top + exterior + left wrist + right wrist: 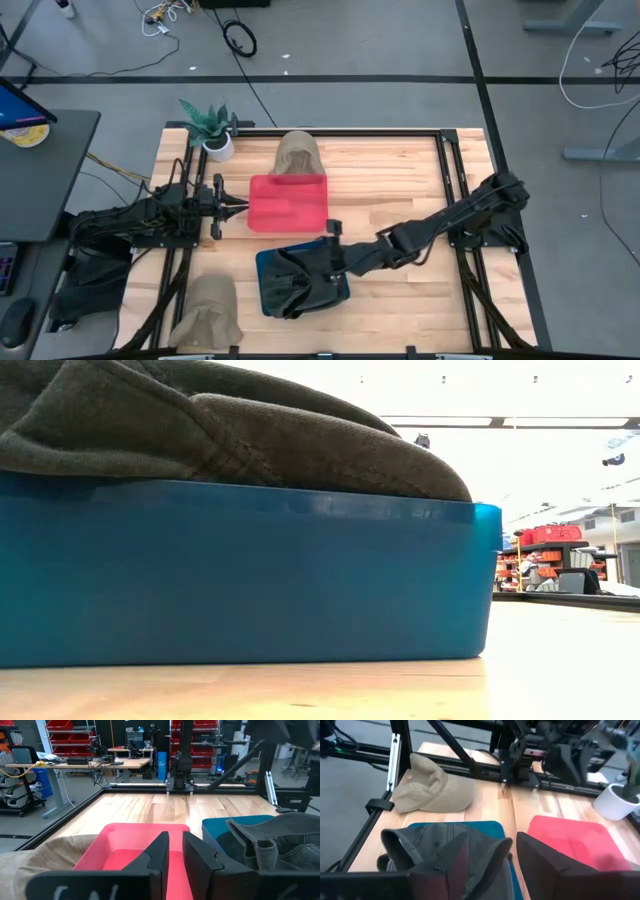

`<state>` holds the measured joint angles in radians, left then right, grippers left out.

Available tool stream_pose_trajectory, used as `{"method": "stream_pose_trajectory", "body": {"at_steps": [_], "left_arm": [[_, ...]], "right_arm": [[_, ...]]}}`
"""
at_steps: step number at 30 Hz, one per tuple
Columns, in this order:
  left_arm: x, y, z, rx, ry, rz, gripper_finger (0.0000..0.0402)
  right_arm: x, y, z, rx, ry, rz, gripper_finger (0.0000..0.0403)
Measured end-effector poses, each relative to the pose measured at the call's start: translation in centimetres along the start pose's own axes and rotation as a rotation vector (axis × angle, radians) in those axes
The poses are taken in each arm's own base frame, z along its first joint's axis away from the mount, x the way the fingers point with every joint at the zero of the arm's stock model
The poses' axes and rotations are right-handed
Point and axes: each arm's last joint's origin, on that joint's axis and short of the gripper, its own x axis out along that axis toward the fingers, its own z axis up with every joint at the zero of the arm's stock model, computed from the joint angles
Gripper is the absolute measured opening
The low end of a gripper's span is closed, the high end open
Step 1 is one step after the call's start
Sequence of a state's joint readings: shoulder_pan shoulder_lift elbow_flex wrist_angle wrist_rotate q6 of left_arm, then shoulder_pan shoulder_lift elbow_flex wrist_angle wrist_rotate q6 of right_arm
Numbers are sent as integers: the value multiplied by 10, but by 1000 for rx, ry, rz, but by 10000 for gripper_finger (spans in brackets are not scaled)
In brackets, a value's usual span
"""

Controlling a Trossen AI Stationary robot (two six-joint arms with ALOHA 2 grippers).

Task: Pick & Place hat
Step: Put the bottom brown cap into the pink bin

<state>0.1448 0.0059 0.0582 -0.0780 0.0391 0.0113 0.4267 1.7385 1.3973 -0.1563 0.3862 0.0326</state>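
A dark grey hat [427, 847] lies crumpled in the blue tray [268, 262] at the table's near middle. It bulges above the tray's rim in the low view [230, 430]. My right gripper [492, 837] hangs open well above the hat [300, 285], slanting down from the right, with nothing between its fingers. My left gripper [235, 207] waits level at the left, slightly open, pointing at the red tray [288, 203]. A tan hat [297, 155] rests against the red tray's far edge. Another tan hat [208, 310] lies at the near left corner.
A potted plant in a white pot [215, 135] stands at the far left corner. Black frame rails [445, 190] run along the table's sides. Bare wood [390, 185] lies between the red tray and the right arm's base.
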Motion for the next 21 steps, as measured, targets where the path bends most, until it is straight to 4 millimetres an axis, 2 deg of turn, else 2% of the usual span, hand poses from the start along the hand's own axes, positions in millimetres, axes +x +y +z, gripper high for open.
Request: {"method": "stream_pose_trajectory", "body": {"at_steps": [2,8,21], "left_arm": [[0,0,0,0,0,0,58],[0,0,0,0,-3,0,58],[0,0,0,0,-3,0,58]], "right_arm": [[-11,-6,-6,1,-28,-4,171],[-49,-35,-43,80,-196,-40,171],[-144,-72,-124,185,-528,-59,171]]}}
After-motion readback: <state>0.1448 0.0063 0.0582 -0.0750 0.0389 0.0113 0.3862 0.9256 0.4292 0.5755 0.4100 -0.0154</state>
